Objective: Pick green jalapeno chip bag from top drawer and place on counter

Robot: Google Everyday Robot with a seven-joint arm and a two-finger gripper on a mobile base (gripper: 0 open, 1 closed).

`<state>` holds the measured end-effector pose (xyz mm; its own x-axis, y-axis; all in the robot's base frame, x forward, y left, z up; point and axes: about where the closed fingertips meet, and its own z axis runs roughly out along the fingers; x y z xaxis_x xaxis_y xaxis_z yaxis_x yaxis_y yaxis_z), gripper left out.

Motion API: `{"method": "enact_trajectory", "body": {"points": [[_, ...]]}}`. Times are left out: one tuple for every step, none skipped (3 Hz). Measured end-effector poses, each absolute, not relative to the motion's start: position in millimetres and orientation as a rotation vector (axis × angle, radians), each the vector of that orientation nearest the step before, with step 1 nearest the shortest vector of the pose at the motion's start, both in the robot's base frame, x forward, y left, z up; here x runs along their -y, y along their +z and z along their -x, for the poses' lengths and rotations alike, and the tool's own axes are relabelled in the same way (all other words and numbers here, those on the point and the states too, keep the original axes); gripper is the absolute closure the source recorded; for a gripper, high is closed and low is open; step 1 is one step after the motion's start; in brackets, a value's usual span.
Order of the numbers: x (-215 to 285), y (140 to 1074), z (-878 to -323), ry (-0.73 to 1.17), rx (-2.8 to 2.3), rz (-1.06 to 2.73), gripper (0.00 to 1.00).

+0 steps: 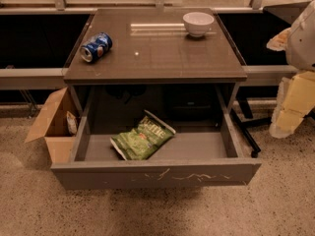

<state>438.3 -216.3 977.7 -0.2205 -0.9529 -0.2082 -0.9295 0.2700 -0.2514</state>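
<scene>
Green foil chip bag point(142, 139) lies in the open grey metal drawer point(157, 173). Pale gripper point(290, 113) seemingly hangs at far right; its jaws are open.

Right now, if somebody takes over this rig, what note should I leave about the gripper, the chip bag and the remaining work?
Gripper: at the right edge of the view, beside the table, well away from the bag.
Green jalapeno chip bag: lying in the open top drawer, left of the middle.
Counter: holds a blue soda can on its side at the left and a white bowl at the back right.
Done: the drawer is open.
Left: reach in, grasp the bag, lift it, place it on the counter.
</scene>
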Motion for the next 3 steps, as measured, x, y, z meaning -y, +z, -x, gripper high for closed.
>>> {"method": "enact_trajectory", "body": {"points": [[216.2,977.7,-438.3,-0.104,-2.228,1.722,0.00],[213.1,969.7,-445.7,-0.071,-2.194,1.729,0.00],[209.0,957.4,-455.4,-0.026,-2.168,1.720,0.00]]}}
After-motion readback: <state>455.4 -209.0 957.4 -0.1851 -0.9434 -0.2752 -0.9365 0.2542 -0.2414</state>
